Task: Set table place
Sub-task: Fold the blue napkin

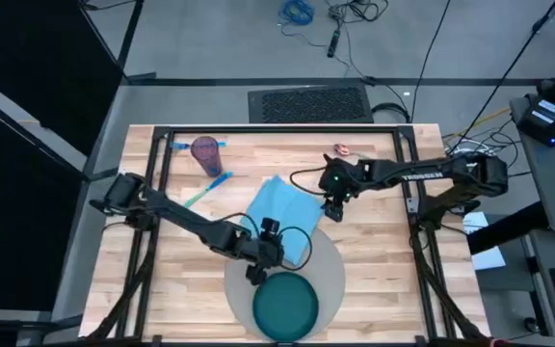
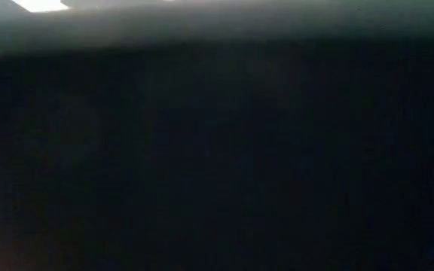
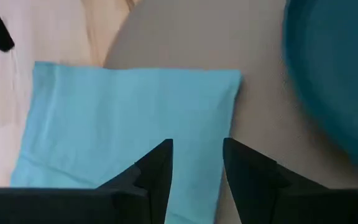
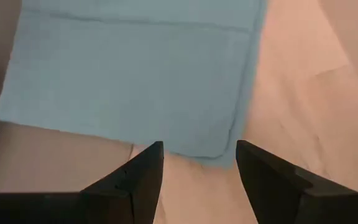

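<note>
Overhead cam looks straight down; low cam dark, blocked. Both wrist cams close above same blue napkin (image 3: 129,124), facing opposite edges.

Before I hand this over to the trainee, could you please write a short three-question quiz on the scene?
1. True or false: the teal plate lies on the grey placemat.
2. Which hand hovers over the light blue napkin's far corner: A left hand, B right hand?
3. Fill in: the purple cup stands on the ___.

Key: 1 true; 2 B; 3 table.
</note>
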Controlling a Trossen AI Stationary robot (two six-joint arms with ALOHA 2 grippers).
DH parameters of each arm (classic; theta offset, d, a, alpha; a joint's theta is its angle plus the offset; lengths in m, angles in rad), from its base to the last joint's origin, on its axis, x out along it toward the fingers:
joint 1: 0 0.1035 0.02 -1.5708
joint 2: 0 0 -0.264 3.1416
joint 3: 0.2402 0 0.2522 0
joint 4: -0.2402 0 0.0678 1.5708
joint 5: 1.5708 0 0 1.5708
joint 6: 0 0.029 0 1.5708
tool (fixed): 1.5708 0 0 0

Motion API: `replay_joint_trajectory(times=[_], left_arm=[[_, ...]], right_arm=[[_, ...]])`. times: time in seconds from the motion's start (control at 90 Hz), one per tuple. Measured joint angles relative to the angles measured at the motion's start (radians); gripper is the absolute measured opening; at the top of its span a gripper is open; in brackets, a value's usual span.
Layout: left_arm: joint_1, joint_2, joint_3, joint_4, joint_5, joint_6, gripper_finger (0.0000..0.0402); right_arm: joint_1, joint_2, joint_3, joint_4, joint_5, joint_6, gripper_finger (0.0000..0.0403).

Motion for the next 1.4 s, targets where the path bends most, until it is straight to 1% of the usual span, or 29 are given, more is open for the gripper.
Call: replay_joint_trajectory(times=[0.156, 0.267, 0.589, 0.656, 0.767, 0.856, 1.211, 1.311, 1.4], left_arm=[[0.008, 0.016, 0.000, -0.001, 0.009, 0.005, 0.0127], [0.008, 0.021, 0.000, -0.002, 0.051, 0.005, 0.0127], [0.004, 0.022, 0.000, -0.046, 0.055, 0.016, 0.0127], [0.004, 0.023, 0.000, -0.046, 0.053, 0.010, 0.0127], [0.004, 0.054, 0.000, -0.046, 0.054, -0.007, 0.0127], [0.003, 0.086, 0.000, -0.039, 0.075, -0.010, 0.0127], [-0.006, 0.093, 0.000, -0.041, 0.033, -0.037, 0.0126], [-0.006, 0.093, 0.000, -0.047, 0.024, -0.037, 0.0113], [-0.006, 0.093, 0.000, -0.049, 0.023, -0.037, 0.0085]], right_arm=[[0.006, 0.000, 0.000, 0.008, 0.000, 0.003, 0.0187], [-0.003, 0.000, 0.000, 0.002, 0.000, -0.003, 0.0187], [-0.044, 0.000, 0.000, -0.001, -0.002, -0.007, 0.0187], [-0.045, 0.000, 0.000, -0.001, -0.008, -0.007, 0.0187], [-0.045, 0.000, 0.000, -0.001, -0.052, -0.007, 0.0187], [-0.045, 0.000, 0.000, -0.002, -0.057, -0.006, 0.0187], [-0.045, 0.000, 0.001, 0.008, -0.056, 0.004, 0.0187], [-0.042, 0.000, 0.001, 0.012, -0.056, 0.005, 0.0187], [-0.042, 0.000, 0.001, 0.017, -0.056, 0.007, 0.0187]])
